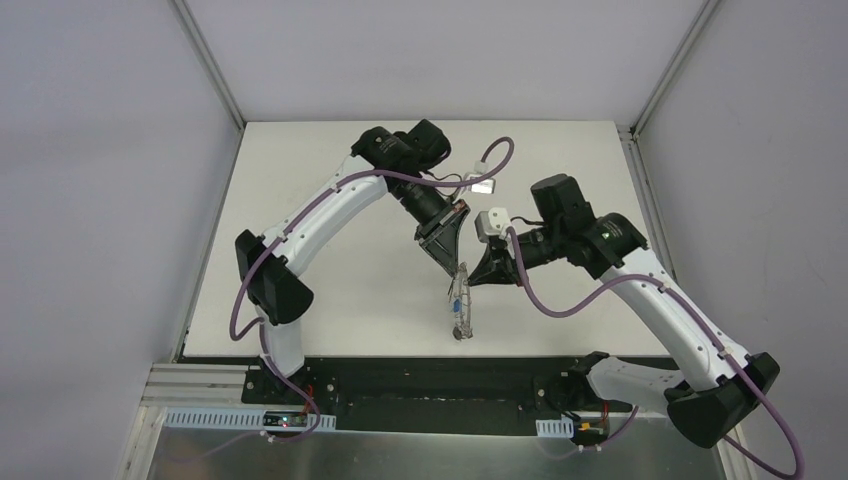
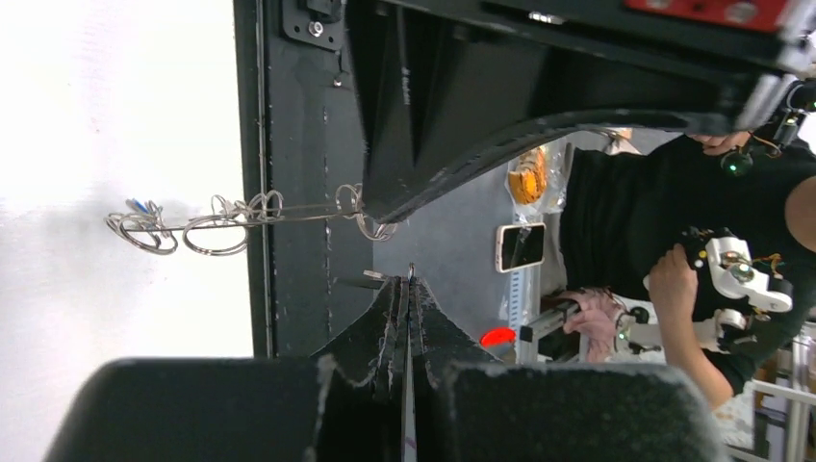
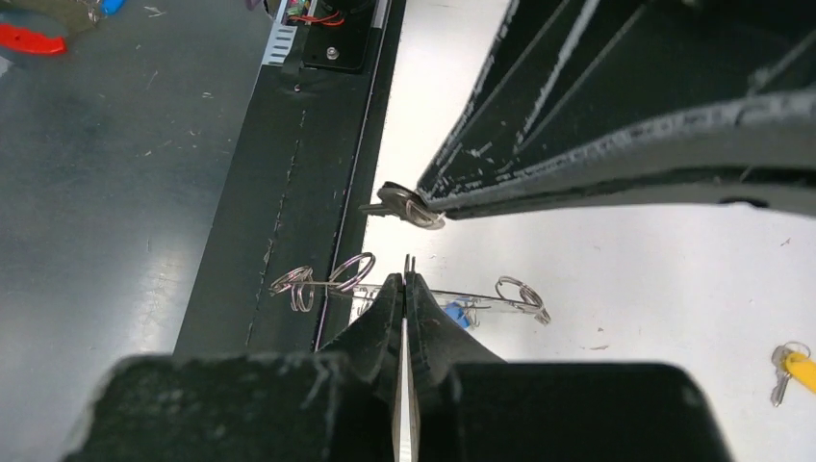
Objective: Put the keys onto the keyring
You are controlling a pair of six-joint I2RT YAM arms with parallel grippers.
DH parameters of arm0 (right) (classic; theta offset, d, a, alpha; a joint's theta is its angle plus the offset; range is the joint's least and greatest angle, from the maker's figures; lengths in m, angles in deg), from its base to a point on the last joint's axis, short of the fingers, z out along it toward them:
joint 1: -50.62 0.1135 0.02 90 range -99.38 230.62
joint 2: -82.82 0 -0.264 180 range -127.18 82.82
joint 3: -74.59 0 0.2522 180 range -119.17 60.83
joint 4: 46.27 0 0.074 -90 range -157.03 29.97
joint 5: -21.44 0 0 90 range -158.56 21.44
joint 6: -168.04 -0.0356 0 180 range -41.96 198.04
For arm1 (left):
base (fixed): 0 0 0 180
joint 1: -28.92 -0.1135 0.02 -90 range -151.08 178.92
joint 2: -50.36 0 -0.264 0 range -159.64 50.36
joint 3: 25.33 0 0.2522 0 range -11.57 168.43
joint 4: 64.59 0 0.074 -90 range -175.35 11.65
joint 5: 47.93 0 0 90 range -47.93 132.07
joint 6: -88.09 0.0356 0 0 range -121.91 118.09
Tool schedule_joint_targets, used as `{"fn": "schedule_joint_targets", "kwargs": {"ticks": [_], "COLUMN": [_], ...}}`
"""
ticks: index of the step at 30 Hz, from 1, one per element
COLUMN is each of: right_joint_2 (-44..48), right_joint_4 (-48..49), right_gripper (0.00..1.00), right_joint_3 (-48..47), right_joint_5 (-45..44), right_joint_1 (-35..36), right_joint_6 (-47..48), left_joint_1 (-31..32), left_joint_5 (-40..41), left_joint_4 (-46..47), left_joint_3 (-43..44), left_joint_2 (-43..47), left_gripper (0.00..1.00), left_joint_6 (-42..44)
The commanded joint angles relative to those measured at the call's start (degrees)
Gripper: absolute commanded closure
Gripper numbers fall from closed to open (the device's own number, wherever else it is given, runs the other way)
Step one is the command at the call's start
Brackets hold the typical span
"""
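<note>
**One keyring, three keys in sight, both grippers clenched**

There is one keyring (image 1: 460, 310), a long, thin bar in every view. It is over the table (image 1: 330, 300), between the two arms. Whether its lower edge touches the table cannot be told. Several small wire loops (image 2: 214, 236) hang along it; they overlap too much to count exactly.

Three keys show. One blue key (image 3: 460, 314) hangs against the keyring. One yellow key (image 3: 797, 366), with its own small loop, lies on the table well apart from the keyring. One dark key (image 3: 393, 200) hangs in the air just beside the keyring.

The right gripper (image 3: 406, 279) has its fingers pressed fully together, with no gap between them. Their tips meet the keyring and appear to pinch it. From the left wrist, this gripper's tip sits at the keyring's near end.

The left gripper (image 3: 423, 204) is also clenched. Its fingertips clamp the dark key and its loop, near the keyring but not touching it.
</note>
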Motion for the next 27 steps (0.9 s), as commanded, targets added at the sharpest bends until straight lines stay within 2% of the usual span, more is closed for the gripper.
{"fn": "schedule_joint_targets", "kwargs": {"ticks": [1,27], "right_joint_2": [1.2,0.3], "right_joint_4": [-2.7,-4.1], "right_gripper": [1.0,1.0], "right_joint_3": [-3.3,-3.7], "right_joint_5": [2.4,0.3], "right_joint_1": [1.3,4.6], "right_joint_6": [5.7,7.9], "left_joint_1": [0.5,3.4], "left_joint_5": [-2.7,-2.7], "left_joint_4": [-6.6,-9.9], "left_joint_3": [4.5,5.9], "left_joint_2": [-1.4,-6.1], "left_gripper": [1.0,1.0], "left_joint_6": [3.8,4.8]}}
